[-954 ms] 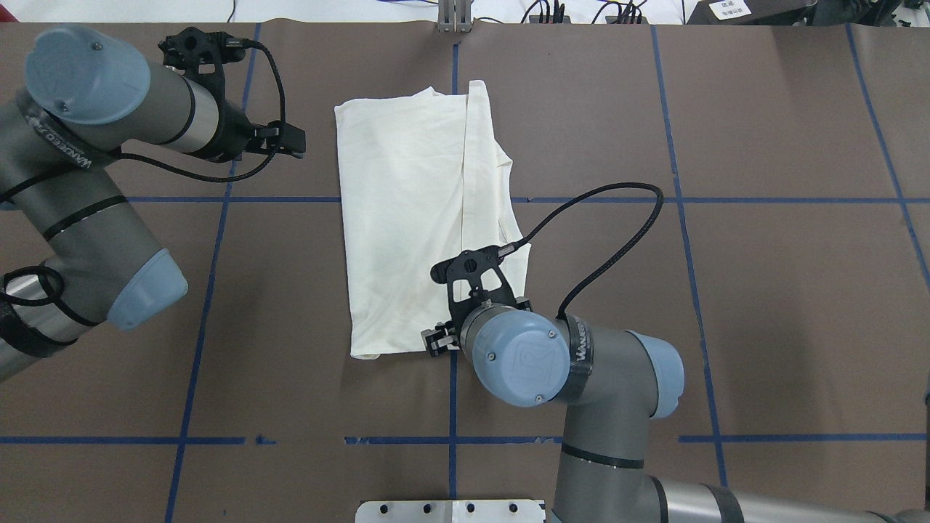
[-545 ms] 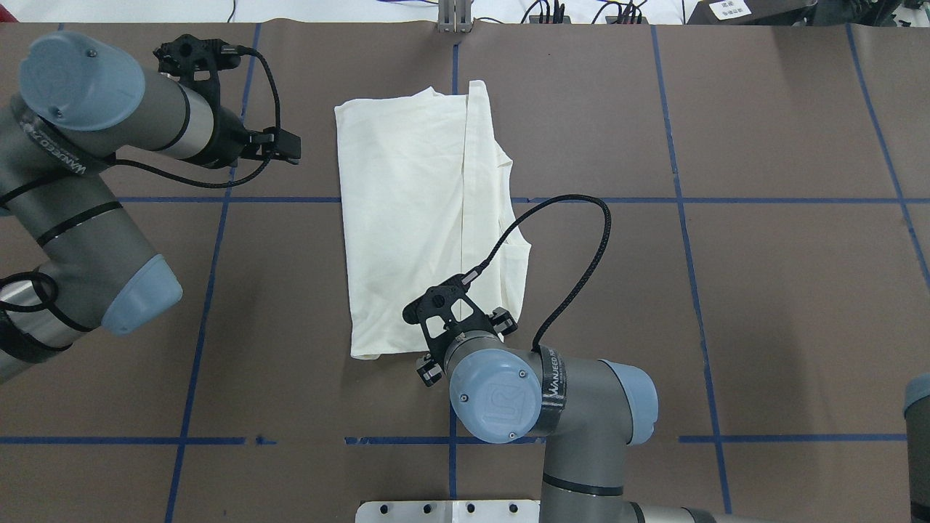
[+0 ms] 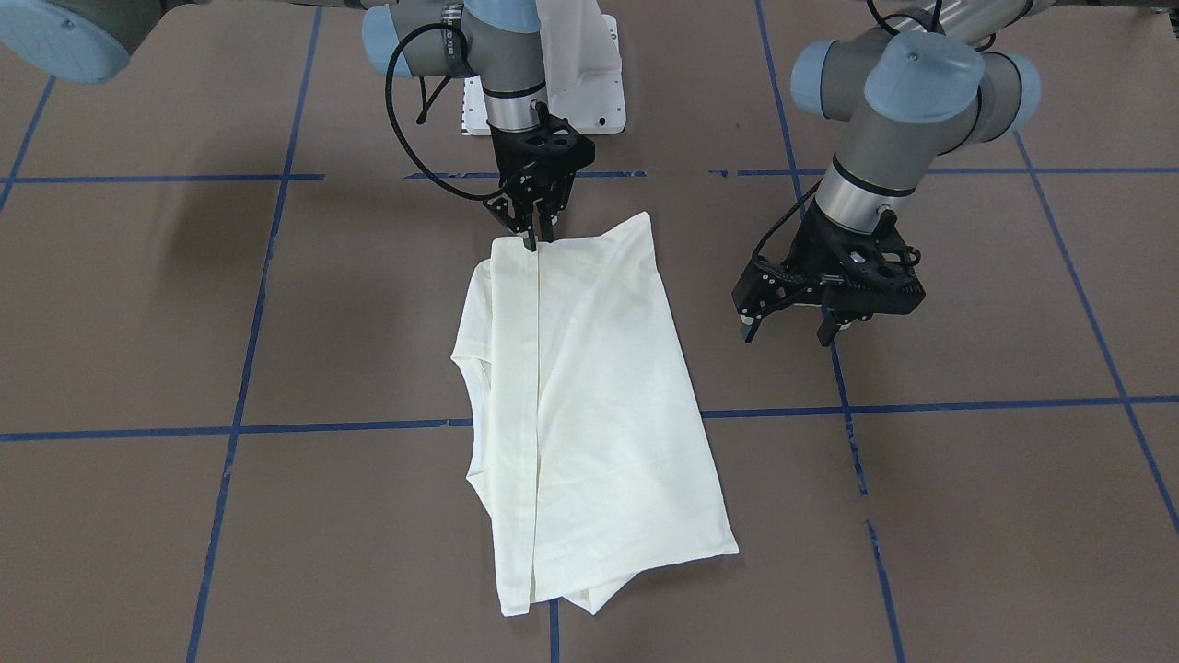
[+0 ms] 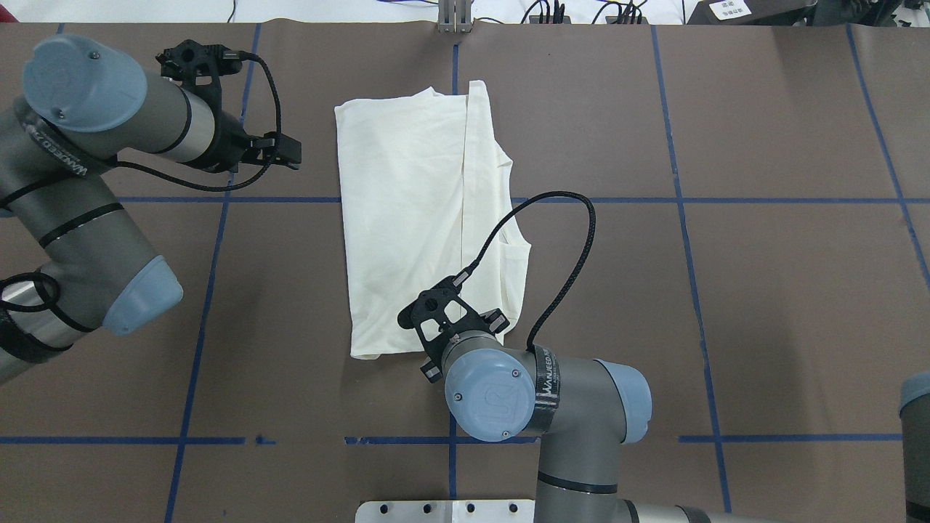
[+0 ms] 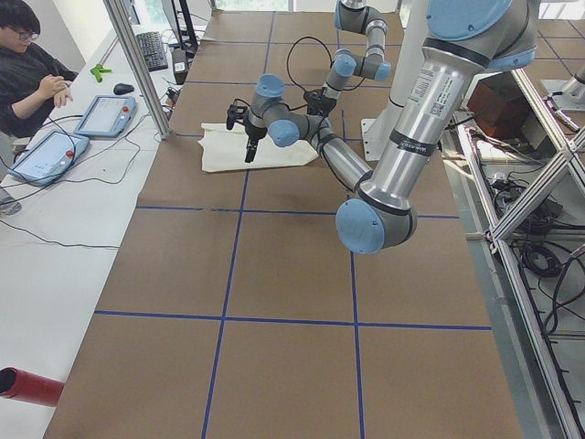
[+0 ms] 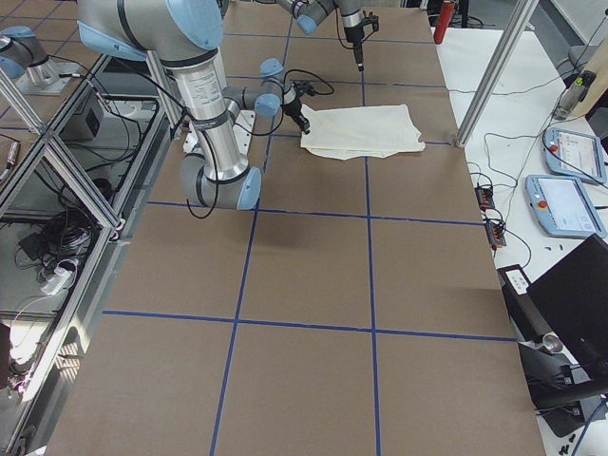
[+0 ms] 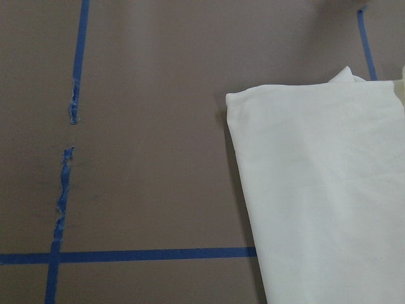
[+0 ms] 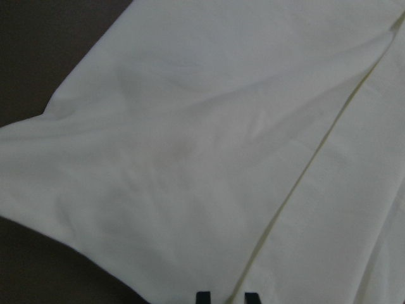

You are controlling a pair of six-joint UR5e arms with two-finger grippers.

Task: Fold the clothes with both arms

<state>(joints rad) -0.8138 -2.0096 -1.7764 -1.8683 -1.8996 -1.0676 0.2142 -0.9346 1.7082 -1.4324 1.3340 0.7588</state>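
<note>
The cream shirt [image 4: 414,218] lies folded lengthwise on the brown table, plain side up; no print shows. It also appears in the front view [image 3: 589,387] and the left wrist view [image 7: 329,190], and it fills the right wrist view [image 8: 190,158]. My right gripper [image 3: 540,241] points straight down at the shirt's robot-side hem, by the long fold line. Its jaws are about half open and closing on that edge, and its fingertips [image 8: 202,296] show just above the cloth. My left gripper [image 3: 785,331] hangs open and empty over bare table, beside the shirt's far end [image 4: 280,149].
Blue tape lines [image 4: 218,200] grid the table. The white base plate [image 4: 450,511] sits at the near edge. In the side view an operator [image 5: 32,73] sits at a desk with tablets [image 5: 105,114] beyond the table's far edge.
My right arm has shifted left and back toward the robot, turning its wrist, and its gripper has come to the shirt's near hem. The left arm has hardly moved. The shirt lies as before.
</note>
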